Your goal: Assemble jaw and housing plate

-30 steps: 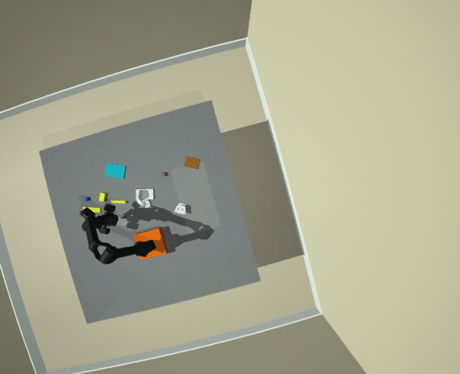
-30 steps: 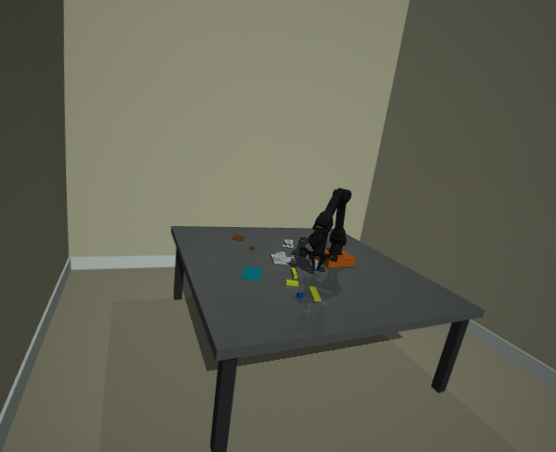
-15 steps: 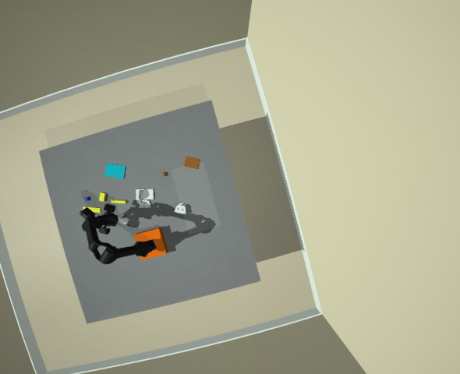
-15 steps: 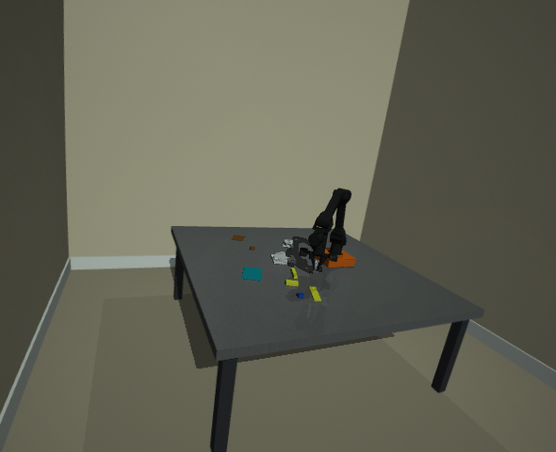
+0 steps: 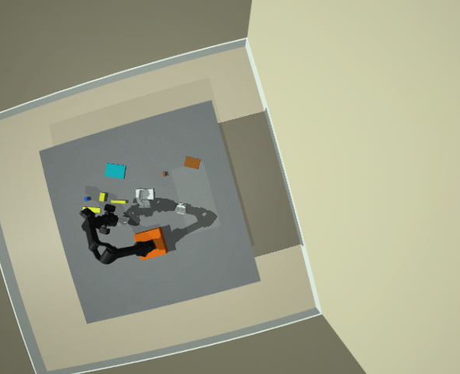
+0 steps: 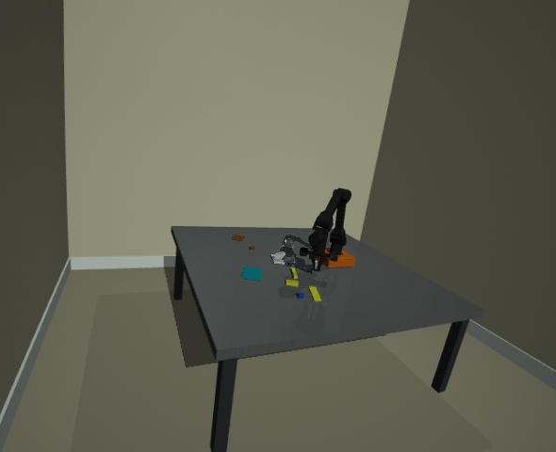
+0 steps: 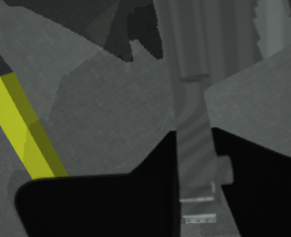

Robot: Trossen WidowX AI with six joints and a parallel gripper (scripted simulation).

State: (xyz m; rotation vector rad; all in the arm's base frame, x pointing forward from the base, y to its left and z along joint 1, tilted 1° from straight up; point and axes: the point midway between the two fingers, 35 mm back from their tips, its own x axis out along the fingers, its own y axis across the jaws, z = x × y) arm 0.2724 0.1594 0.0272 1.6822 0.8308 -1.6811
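Note:
My gripper (image 5: pixel 118 220) (image 6: pixel 316 267) (image 7: pixel 192 137) is shut on a long grey jaw (image 7: pixel 194 160), which runs upward between the black fingers in the wrist view. A wider ribbed grey part shows beyond it; whether they are one piece I cannot tell. The white base (image 5: pixel 150 195) (image 6: pixel 278 258) lies on the table, apart from the gripper, with a jaw-like part at its lower side in the top view. The pins and teeth are too small to tell. A small white piece (image 5: pixel 181 208) (image 6: pixel 287 241), likely the housing plate, lies apart from the base, in the arm's shadow.
A teal block (image 5: pixel 115 171) (image 6: pixel 252 273), a brown block (image 5: pixel 192 162) (image 6: pixel 237 237), a small brown cube (image 5: pixel 164 174) (image 6: pixel 252 248), several yellow blocks and a blue piece (image 5: pixel 86 199) (image 6: pixel 300 295) lie around. An orange block (image 5: pixel 161 240) (image 6: pixel 345 261) is at the arm's base.

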